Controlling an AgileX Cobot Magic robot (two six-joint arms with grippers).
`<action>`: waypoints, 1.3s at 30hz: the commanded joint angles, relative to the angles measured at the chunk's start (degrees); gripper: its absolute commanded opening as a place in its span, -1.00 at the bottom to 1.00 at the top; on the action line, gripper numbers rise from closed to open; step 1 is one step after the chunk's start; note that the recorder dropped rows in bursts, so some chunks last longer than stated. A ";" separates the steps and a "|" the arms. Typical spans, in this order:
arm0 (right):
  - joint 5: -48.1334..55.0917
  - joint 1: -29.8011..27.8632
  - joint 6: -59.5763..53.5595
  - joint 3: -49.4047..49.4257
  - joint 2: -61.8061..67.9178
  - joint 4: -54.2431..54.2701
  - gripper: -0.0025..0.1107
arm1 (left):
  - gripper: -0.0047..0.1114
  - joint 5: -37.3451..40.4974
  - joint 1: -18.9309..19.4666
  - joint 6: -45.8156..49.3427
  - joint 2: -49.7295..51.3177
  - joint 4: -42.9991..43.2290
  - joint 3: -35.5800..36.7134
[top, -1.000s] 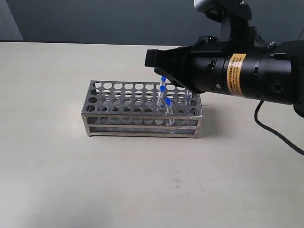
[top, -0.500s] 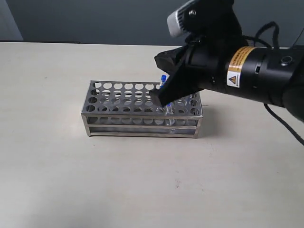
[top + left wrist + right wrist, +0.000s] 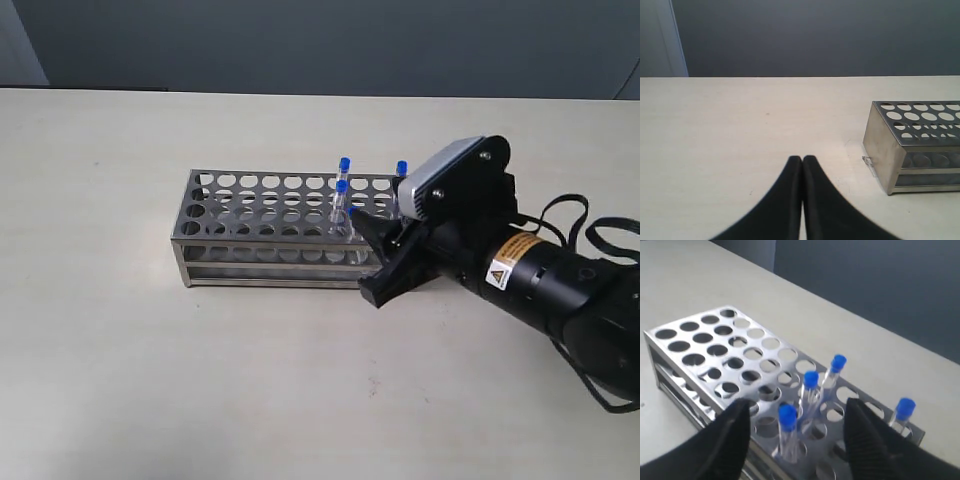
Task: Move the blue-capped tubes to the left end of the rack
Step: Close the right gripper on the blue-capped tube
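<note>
The steel rack [image 3: 270,258] lies mid-table. Blue-capped tubes stand in its right end: two near the middle rows [image 3: 341,190], one at the back right corner [image 3: 401,170], and one at the front [image 3: 352,213], partly hidden behind my right gripper [image 3: 374,257]. That gripper is low at the rack's right front, open and holding nothing. In the right wrist view, the front tube [image 3: 787,417] and two tubes behind it [image 3: 811,380] show between the spread fingers [image 3: 735,427]. My left gripper [image 3: 802,160] is shut and empty over bare table, short of the rack's left end [image 3: 879,150].
The right arm's black body and cable [image 3: 560,285] lie across the table to the right of the rack. Bare table surrounds the rack on the left and front. A dark wall [image 3: 815,35] stands behind the table's far edge.
The right arm has dropped from above the rack to its right front corner, and its jaws now stand apart. The tubes and rack have not moved.
</note>
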 commanded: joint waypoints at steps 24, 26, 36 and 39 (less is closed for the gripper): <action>-11.21 -1.50 -0.74 -6.74 17.33 -1.08 -0.03 | -0.91 -0.51 0.04 -0.14 -0.21 0.32 0.06; -11.21 -1.50 -0.74 -7.76 18.44 -1.08 -0.03 | -0.91 -0.51 0.04 -0.14 -0.21 0.32 0.06; -10.71 -1.50 -1.10 -10.46 22.44 -1.08 -0.42 | -0.91 -0.51 0.04 -0.14 -0.21 0.32 0.06; -10.71 -1.50 -1.10 -10.46 22.44 -1.08 -0.88 | -0.91 -0.51 0.04 -0.14 -0.21 0.32 0.06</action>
